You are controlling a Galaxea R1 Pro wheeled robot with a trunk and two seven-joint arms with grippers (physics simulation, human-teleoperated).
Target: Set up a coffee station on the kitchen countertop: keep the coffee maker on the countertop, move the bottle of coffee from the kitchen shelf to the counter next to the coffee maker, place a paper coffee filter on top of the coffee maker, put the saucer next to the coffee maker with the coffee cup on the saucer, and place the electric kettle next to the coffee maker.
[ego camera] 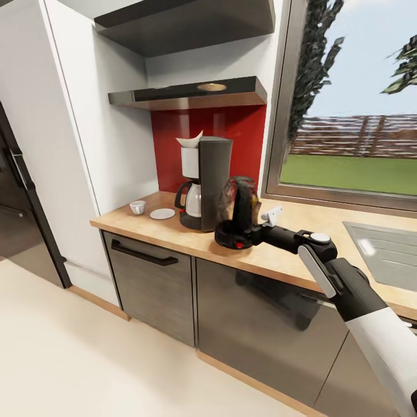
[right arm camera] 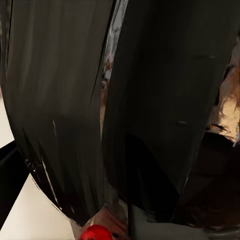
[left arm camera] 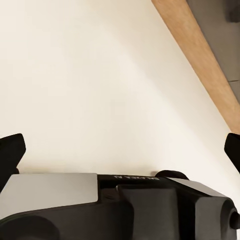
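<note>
Counter: one coffee maker [ego camera: 204, 180] | one kettle [ego camera: 236, 213] in right pincer [ego camera: 253, 231] | left pincer [left arm camera: 120, 150] agape, empty

Pretty much nothing readable tbh. Only lettering is a tiny embossed strip on the left gripper [left arm camera: 120, 150] housing in the left wrist view, upside down and too blurry to make out. No labels, brands or nrs elsewhere.
</note>
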